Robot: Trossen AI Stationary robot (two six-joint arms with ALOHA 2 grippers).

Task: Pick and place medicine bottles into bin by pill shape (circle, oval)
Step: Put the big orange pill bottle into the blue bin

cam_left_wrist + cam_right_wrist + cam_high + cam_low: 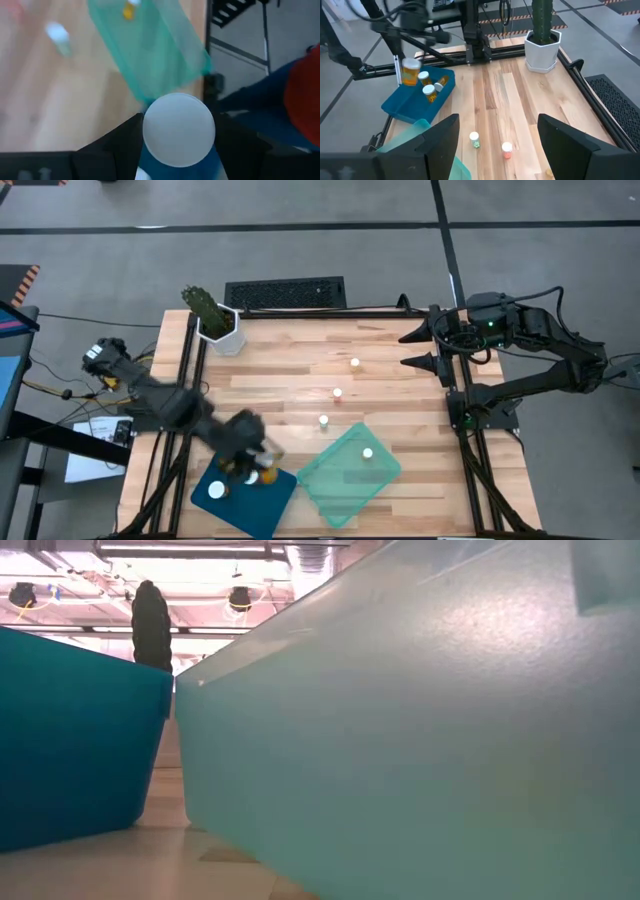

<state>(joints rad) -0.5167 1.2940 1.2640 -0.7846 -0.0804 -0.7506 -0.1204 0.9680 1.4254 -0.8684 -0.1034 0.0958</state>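
A: High view first: we see our left gripper (250,460) above the blue bin (245,498) at the worktop's near-left corner, with capped bottles (216,491) already inside. The teal bin (347,473) beside it holds one bottle (368,453). Three more bottles (337,393) stand mid-table, well apart. Our right gripper (425,348) waits, jaws spread and empty, at the far-right edge.

B: Low view gives us only the two bin walls and the cactus (152,625) behind.

A: Left wrist view: the fingers are closed on a medicine bottle (179,130), its white cap filling the gap between them.

B: Right wrist view agrees: we see that amber bottle (410,72) held above the blue bin, three others inside.

A: So we judge the step as placing. Next we'd lower it within the bin's walls, clear of the bottles already there, then let the jaws part.
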